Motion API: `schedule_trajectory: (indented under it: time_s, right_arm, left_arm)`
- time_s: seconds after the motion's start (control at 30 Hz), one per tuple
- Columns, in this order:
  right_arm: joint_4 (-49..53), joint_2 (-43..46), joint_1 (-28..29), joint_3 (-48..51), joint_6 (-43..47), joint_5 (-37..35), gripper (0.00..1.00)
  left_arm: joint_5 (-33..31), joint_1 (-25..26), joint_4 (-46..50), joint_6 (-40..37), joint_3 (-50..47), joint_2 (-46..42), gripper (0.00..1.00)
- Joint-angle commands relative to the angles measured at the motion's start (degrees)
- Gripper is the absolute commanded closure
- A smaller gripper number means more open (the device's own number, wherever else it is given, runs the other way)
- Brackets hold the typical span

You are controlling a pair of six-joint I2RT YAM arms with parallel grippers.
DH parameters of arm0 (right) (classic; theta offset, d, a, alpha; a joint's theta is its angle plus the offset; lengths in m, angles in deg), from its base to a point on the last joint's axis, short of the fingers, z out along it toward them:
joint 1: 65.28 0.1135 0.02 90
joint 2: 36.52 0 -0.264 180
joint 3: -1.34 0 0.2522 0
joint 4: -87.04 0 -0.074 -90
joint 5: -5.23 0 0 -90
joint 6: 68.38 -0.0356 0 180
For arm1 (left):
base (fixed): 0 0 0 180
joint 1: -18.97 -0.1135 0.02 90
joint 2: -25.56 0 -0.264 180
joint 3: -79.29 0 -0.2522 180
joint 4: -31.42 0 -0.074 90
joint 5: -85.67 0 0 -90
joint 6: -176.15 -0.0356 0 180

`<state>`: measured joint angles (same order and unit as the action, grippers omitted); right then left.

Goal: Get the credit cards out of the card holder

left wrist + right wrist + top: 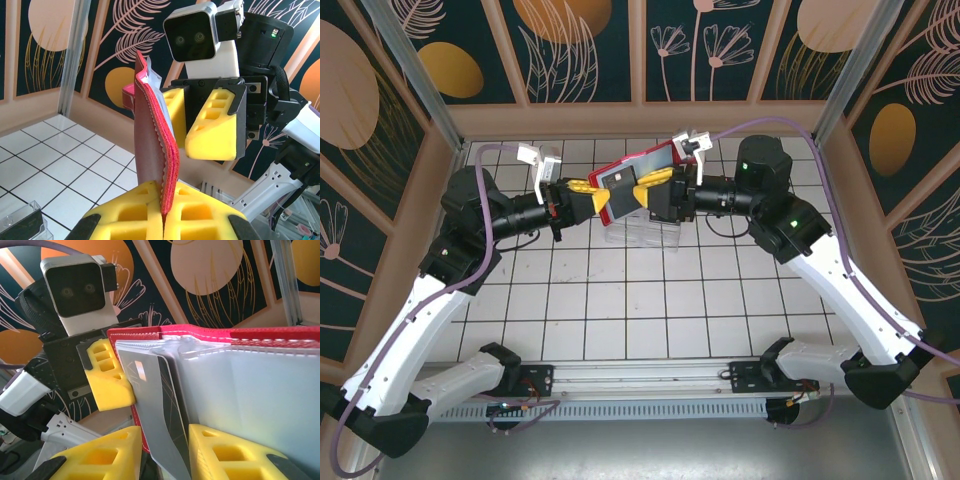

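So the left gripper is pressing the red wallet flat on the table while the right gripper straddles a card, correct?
No: the left gripper holds the red wallet upright in the air above the table, as the left wrist view shows. The right gripper does straddle a card.

Top view: card holder [640, 162] partly covered by left gripper [598, 198] and right gripper [640, 190]; clear tray [645, 236] half hidden beneath.
Left wrist: holder edge-on, pockets unseen.
Right wrist: holder runs off right edge; dark card [155, 410] lower end lost between fingers (contact unclear).
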<state>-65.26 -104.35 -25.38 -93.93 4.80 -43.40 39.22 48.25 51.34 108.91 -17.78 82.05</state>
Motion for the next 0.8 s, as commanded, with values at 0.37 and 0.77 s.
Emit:
schedule_trajectory:
  time_s: [0.37, 0.77]
  right_arm:
    - [-3.24, 0.69, 1.07, 0.60, 1.36, 14.03, 0.72]
    - [-0.77, -0.11, 2.32, -0.35, 3.24, 13.85, 0.78]
  left_arm:
    - [1.91, 0.23, -2.12, 0.98, 2.35, 0.97, 1.00]
    - [-1.01, 0.25, 2.37, -0.69, 4.35, 2.60, 1.00]
